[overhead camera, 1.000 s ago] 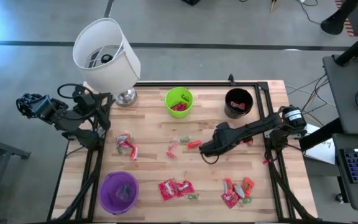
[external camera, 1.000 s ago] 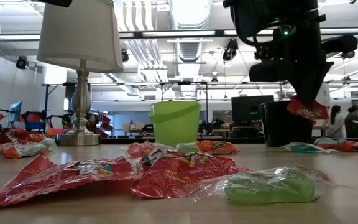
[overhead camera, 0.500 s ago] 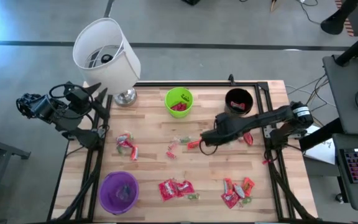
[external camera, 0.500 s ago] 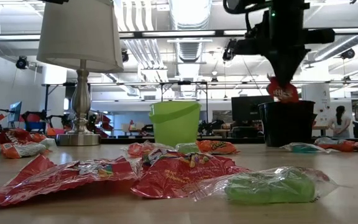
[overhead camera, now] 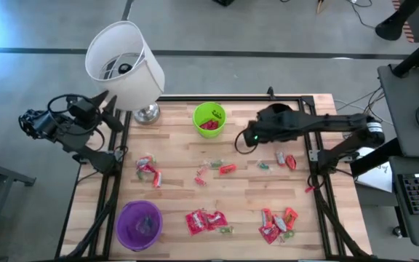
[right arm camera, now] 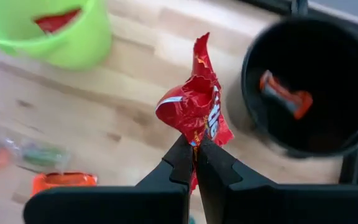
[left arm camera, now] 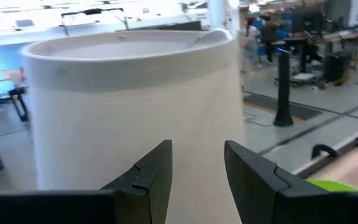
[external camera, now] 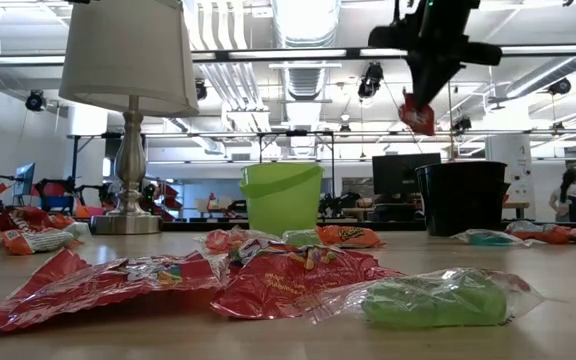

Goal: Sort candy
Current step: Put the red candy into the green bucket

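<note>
My right gripper (overhead camera: 247,138) is moving high over the table's far part, between the green cup (overhead camera: 209,118) and the black cup (overhead camera: 279,120), shut on a red flat candy packet (right arm camera: 197,106). The low view shows that packet (external camera: 417,112) well above the cups. Both cups hold red candy. More candy lies in small heaps on the wood: by the left edge (overhead camera: 148,171), in the middle (overhead camera: 213,169), near the front (overhead camera: 206,220) and at front right (overhead camera: 278,223). My left gripper (left arm camera: 197,165) is open, off the table's left far corner, facing the lampshade (left arm camera: 135,106). My right gripper pinches the red packet by one crumpled end (right arm camera: 194,135) between its two fingers. The fingers (external camera: 423,80) come from above, pointing down. The packet hangs below them, lifted clear of the table and the cups.
A lamp with a white shade (overhead camera: 126,62) stands at the table's far left corner. A purple cup (overhead camera: 140,224) sits at the near left. Loose pieces (overhead camera: 286,160) lie by the right edge. Black rails (overhead camera: 313,145) frame the table's sides.
My right gripper has risen and moved from mid-table toward the far edge, still moving between the green and black cups, carrying the red packet higher with it. My left arm has drawn a little toward the lamp.
</note>
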`<state>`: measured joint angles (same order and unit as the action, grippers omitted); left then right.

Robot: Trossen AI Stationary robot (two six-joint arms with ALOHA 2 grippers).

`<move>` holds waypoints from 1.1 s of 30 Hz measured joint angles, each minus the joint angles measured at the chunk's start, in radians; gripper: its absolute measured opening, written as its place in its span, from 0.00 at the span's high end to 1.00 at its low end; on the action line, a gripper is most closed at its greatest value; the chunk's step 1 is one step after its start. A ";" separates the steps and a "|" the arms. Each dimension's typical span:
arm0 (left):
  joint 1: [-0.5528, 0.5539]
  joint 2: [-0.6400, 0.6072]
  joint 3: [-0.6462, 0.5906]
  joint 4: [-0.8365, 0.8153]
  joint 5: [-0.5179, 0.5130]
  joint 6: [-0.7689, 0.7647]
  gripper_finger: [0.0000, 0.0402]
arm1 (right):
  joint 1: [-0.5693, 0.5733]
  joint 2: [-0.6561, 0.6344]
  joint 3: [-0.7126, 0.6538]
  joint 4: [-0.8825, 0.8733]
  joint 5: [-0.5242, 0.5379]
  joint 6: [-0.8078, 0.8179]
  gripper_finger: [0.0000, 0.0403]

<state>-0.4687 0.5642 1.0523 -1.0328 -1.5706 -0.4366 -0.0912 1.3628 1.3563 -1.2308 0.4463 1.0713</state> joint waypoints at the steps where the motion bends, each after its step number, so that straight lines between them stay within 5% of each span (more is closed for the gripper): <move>1: 0.002 -0.007 0.000 0.000 -0.001 0.001 0.68 | -0.013 -0.016 0.000 0.012 0.000 -0.037 0.98; 17: 0.007 -0.203 0.000 -0.009 0.000 -0.152 0.68 | -0.237 -0.271 0.000 0.135 -0.121 -0.505 0.98; 33: 0.007 -0.333 -0.037 -0.026 0.060 -0.186 0.75 | -0.403 -0.212 0.000 0.336 -0.462 -0.735 0.98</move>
<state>-0.4618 0.2308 1.0154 -1.0586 -1.5110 -0.6225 -0.4939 1.1508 1.3560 -0.8953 -0.0155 0.3366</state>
